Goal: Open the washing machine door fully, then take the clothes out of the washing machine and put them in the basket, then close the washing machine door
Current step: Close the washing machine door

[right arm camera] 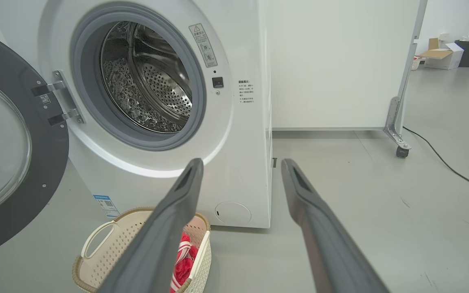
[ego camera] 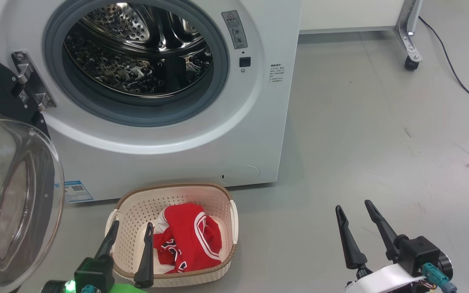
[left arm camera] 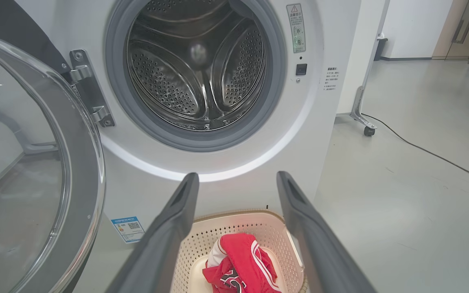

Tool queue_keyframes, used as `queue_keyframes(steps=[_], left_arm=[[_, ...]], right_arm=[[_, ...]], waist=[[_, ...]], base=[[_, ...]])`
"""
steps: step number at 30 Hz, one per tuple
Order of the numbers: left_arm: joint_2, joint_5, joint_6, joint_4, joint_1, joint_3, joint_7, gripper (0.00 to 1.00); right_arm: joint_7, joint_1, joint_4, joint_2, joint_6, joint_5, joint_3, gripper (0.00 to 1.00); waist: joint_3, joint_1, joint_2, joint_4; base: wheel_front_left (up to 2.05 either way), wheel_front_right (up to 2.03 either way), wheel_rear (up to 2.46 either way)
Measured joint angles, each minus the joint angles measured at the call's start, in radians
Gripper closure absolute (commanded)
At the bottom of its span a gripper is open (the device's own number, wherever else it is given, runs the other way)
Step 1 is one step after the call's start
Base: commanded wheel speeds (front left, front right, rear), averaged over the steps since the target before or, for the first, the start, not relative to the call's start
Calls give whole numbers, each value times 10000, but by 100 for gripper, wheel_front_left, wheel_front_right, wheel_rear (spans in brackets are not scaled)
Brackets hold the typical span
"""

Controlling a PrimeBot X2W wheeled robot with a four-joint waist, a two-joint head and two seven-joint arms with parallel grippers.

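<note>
Both empty (jaws wide): left gripper (ego camera: 132,225) near clothes (ego camera: 189,240) in basket (ego camera: 169,188), right gripper (ego camera: 352,205) apart.

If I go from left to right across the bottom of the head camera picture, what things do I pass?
washing machine door → basket with the red clothes in it → right gripper, open above bare floor.

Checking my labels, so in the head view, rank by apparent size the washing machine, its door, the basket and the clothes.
1. washing machine
2. washing machine door, cropped and nearer the camera, so its size is unsure
3. basket
4. clothes
</note>
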Motion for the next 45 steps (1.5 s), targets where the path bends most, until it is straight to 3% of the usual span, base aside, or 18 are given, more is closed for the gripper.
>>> queue_keyframes(steps=[26,38,45], left_arm=[[0,98,2,-165,0,-111,90,0],[0,157,2,-167,-1,-224,178,0],[-6,148,2,-217,-5,-238,159,0]], right_arm=[[0,-1,-13,4,-161,0,-148,0],[0,33,-144,4,-161,-17,-238,0],[0,166,-194,10,-153,-25,-251,0]], waist=[[5,0,0,211],[-128,0,0,869],[-170,0,0,1654]], base=[[0,0,0],[0,0,0],[0,0,0]])
